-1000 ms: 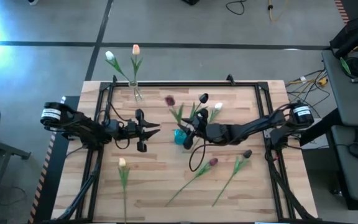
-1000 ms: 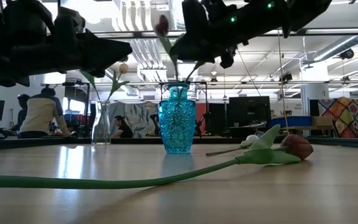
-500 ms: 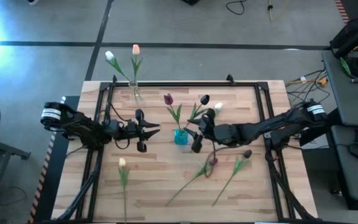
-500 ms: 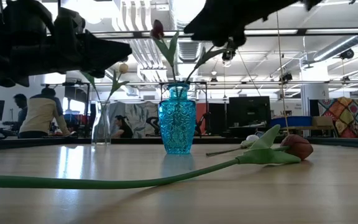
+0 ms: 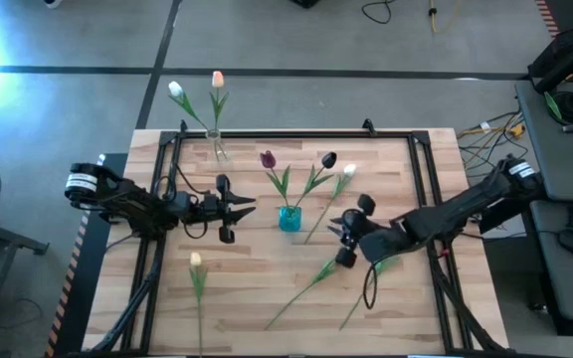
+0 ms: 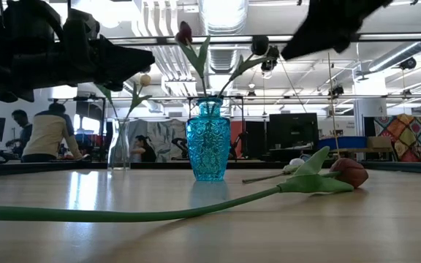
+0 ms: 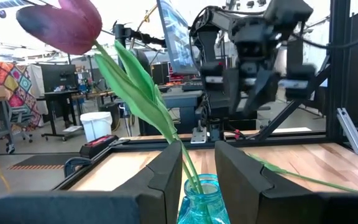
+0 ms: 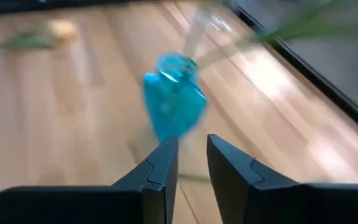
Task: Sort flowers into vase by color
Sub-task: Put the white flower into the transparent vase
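A blue glass vase (image 5: 288,218) (image 6: 208,142) stands mid-table with two dark tulips (image 5: 268,158) (image 5: 327,158) stuck in its mouth. A clear vase (image 5: 217,149) at the far edge holds a white tulip (image 5: 175,89) and a peach one (image 5: 217,78). A white tulip (image 5: 349,171) lies slanting right of the blue vase. A cream tulip (image 5: 195,261) and two more stems (image 5: 301,293) (image 5: 361,298) lie near the front. My left gripper (image 5: 250,207) (image 7: 197,146) hovers open, left of the blue vase. My right gripper (image 5: 338,237) (image 8: 191,142) hovers open to its near right, empty.
A black metal frame (image 5: 296,133) borders the wooden table (image 5: 247,288). The maroon tulip (image 6: 349,172) lies with its long stem (image 6: 123,214) across the front of the table in the low view. People sit in the room behind (image 6: 46,135).
My right gripper has drawn back from over the blue vase toward the table's near right, ending above the loose stems. The two dark tulips stay standing in the blue vase, their stems having spread slightly apart. The left arm has kept still.
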Tool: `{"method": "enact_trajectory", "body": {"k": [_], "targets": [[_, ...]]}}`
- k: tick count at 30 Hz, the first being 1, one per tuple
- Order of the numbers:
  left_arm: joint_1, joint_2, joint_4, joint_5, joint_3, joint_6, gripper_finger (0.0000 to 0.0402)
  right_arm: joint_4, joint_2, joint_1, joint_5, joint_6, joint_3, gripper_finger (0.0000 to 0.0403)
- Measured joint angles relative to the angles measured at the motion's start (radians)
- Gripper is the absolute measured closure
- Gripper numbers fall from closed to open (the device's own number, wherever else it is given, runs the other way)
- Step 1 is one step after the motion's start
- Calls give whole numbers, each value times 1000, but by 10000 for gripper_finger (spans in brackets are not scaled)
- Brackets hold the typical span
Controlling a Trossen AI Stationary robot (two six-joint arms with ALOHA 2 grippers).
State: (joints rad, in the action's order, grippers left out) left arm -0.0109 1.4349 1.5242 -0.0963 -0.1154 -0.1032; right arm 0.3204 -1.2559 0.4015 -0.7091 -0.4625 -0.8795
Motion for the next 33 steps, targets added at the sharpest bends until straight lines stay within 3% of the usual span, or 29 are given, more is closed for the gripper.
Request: {"method": "enact_trajectory", "body": {"k": [6,10,16,22,25,33], "targets": [[0,0,0,0,15,-13,319,195,-29,-69,-107,-294,31,332],[0,-6,1,0,41,-18,319,198,-19,-186,-83,-363,84,343],[0,-20,2,-29,66,-10,319,124,13,-373,-20,-450,192,369],[0,-29,1,-36,72,7,319,-138,-5,-547,93,-489,319,373],[0,-29,1,-37,72,10,319,-248,-28,-619,168,-505,341,365],[0,-29,-2,-36,72,26,319,-282,-177,-671,197,-554,294,296]]}}
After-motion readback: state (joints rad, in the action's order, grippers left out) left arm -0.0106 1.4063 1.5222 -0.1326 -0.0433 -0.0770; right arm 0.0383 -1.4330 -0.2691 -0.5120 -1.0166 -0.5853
